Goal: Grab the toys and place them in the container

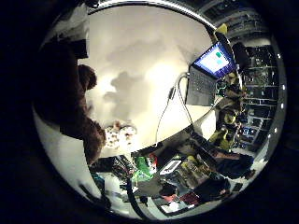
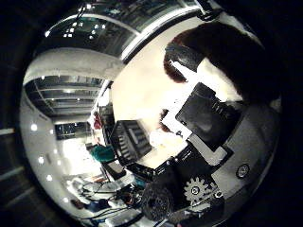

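A brown plush toy [image 1: 67, 98] fills one side of the right little finger side palm view, close to the palm and well above the white table [image 1: 140, 56]. The right thumb side palm view shows it [image 2: 220, 49] against the black and white fingers [image 2: 204, 121] of my right hand [image 2: 213, 151], which curl round it. A small spotted white plush toy [image 1: 118, 137] lies on the table near its edge, far below the hand. I see no container that I can name for sure.
An open laptop [image 1: 211, 65] stands on the table, with a cable running from it. A green thing [image 1: 143, 168] and other clutter lie beyond the table's edge. Large dark windows are beside the table. A shadow falls on the table's middle.
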`<action>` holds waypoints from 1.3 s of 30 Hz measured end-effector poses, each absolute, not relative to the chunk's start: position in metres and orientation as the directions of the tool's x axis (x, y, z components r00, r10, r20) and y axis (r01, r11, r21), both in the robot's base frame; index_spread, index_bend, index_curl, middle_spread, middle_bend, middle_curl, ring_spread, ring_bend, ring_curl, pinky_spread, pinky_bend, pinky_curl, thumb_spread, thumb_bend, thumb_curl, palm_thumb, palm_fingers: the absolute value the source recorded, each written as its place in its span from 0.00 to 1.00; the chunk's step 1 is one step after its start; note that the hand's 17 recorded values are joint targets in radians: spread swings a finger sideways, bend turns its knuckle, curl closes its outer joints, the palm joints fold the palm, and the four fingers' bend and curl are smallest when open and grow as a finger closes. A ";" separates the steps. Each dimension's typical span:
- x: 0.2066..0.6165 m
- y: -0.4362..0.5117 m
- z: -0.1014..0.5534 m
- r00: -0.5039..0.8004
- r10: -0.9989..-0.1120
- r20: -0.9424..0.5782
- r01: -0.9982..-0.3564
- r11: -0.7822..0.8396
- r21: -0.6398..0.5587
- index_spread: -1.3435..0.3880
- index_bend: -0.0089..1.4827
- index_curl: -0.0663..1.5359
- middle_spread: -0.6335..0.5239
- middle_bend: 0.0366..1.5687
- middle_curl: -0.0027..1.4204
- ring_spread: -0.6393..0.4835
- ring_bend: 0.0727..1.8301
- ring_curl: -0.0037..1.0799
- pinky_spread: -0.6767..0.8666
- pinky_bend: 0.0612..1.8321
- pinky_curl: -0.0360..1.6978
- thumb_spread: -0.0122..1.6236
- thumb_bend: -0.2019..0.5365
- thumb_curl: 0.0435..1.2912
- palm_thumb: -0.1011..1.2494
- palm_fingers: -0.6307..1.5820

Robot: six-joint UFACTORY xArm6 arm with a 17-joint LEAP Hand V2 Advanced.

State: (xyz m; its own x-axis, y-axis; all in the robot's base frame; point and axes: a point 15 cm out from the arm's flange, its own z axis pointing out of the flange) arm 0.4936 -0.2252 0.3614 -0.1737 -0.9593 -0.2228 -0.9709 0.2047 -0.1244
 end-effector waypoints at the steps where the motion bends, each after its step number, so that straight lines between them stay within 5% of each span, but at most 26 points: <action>1: 0.494 -0.208 0.375 -0.146 -0.962 -0.231 -0.974 0.181 -0.139 0.66 0.78 0.46 0.47 0.82 0.42 0.43 0.76 0.52 0.31 0.67 0.43 0.59 0.25 0.47 0.83 0.84; 8: 0.472 -0.066 0.410 0.047 -0.957 -0.287 -0.988 -0.002 -0.156 0.66 0.78 0.46 0.48 0.82 0.41 0.43 0.77 0.51 0.31 0.66 0.46 0.59 0.25 0.49 0.82 0.84; 24: 0.406 0.190 0.344 0.312 -0.894 -0.322 -0.950 -0.290 -0.116 0.67 0.78 0.46 0.47 0.83 0.41 0.43 0.78 0.50 0.31 0.63 0.50 0.60 0.25 0.52 0.82 0.84; 34: 0.396 0.277 0.320 0.439 -0.845 -0.305 -0.893 -0.373 -0.252 0.66 0.78 0.46 0.48 0.84 0.40 0.43 0.78 0.50 0.29 0.61 0.52 0.60 0.24 0.52 0.77 0.84; 39: 0.399 0.282 0.294 0.508 -0.820 -0.265 -0.852 -0.431 -0.299 0.63 0.62 0.43 0.45 0.76 0.37 0.42 0.74 0.47 0.21 0.56 0.46 0.55 0.22 0.50 0.69 0.77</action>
